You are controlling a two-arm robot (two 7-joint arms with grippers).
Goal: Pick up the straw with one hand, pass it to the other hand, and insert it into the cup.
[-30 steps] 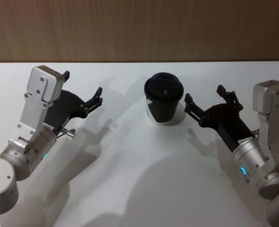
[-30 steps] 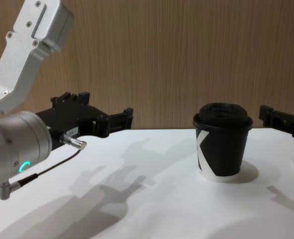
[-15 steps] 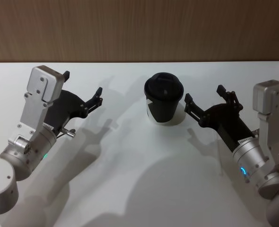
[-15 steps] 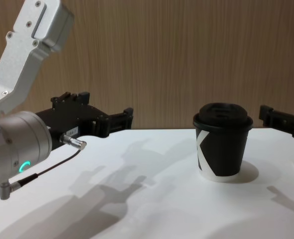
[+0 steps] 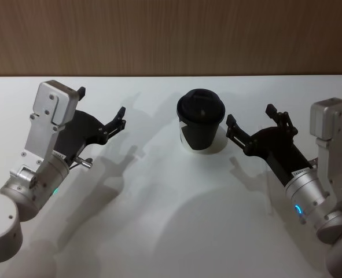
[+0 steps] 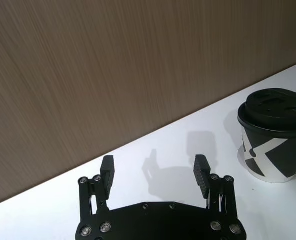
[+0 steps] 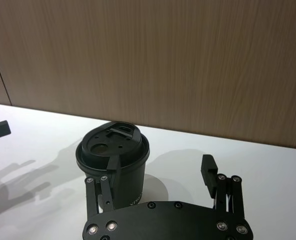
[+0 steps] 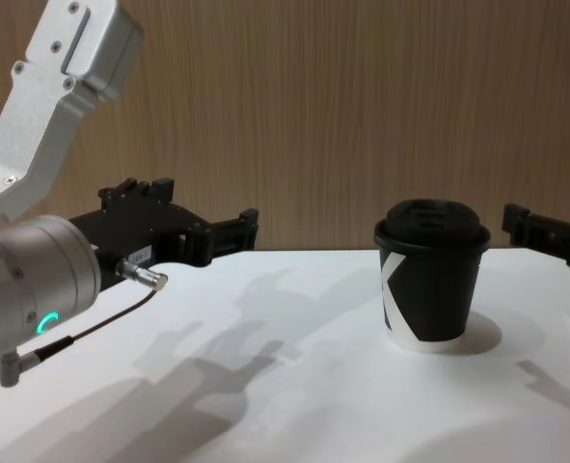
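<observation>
On the white worktop (image 5: 159, 197), the cup (image 5: 201, 119) stands upright between my arms, near the right gripper (image 5: 250, 114), farther from the left gripper (image 5: 101, 101); both are spread wide, holding nothing.

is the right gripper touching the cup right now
Apart. In the chest view a strip of the wooden wall shows between the cup and the right gripper, which hangs open off to the cup's right.
</observation>
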